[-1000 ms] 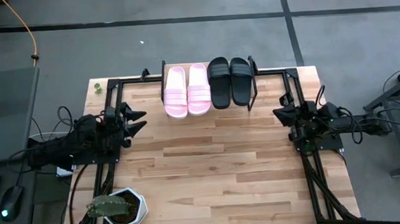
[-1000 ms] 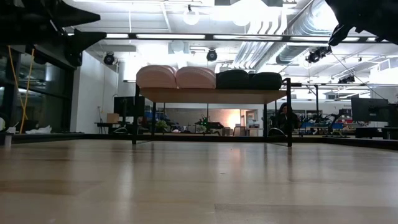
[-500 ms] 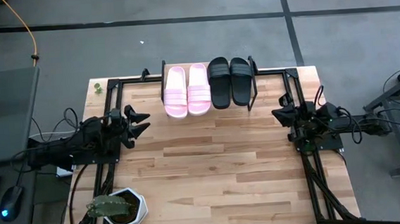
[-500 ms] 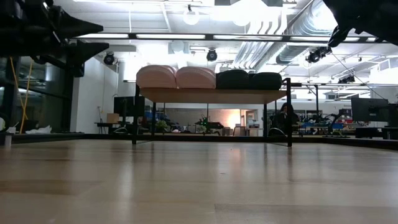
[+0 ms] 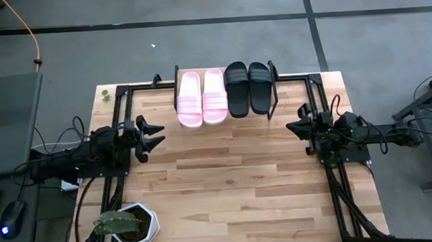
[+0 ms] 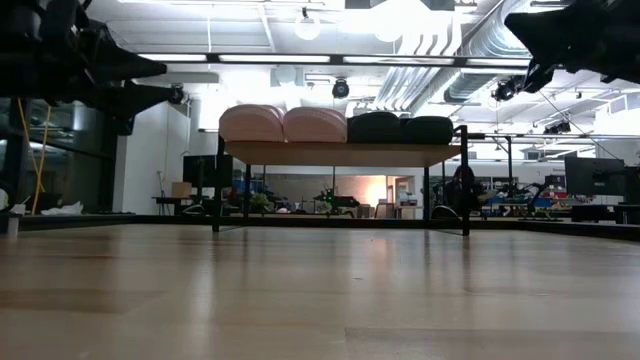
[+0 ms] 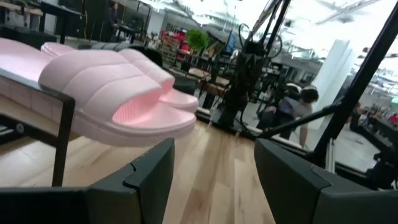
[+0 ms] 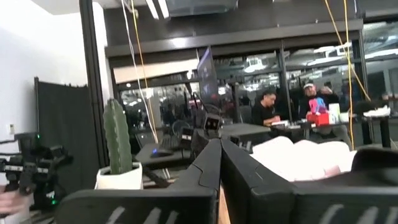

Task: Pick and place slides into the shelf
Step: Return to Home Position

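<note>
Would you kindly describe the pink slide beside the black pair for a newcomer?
On the wooden tabletop, at its far edge, stands a low wooden shelf on black metal legs, holding four slides abreast. Yours is the pale pink ribbed-strap slide, second from the row's pink end, the only pink one beside a black slide.

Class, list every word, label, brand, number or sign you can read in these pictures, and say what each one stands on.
No text can be read in any view.
Pink slides and black slides on the shelf: plain ribbed straps, no brand visible.
Left tool and right tool: no readable markings.
Screen in the room behind, right wrist view: too blurred to read.
</note>
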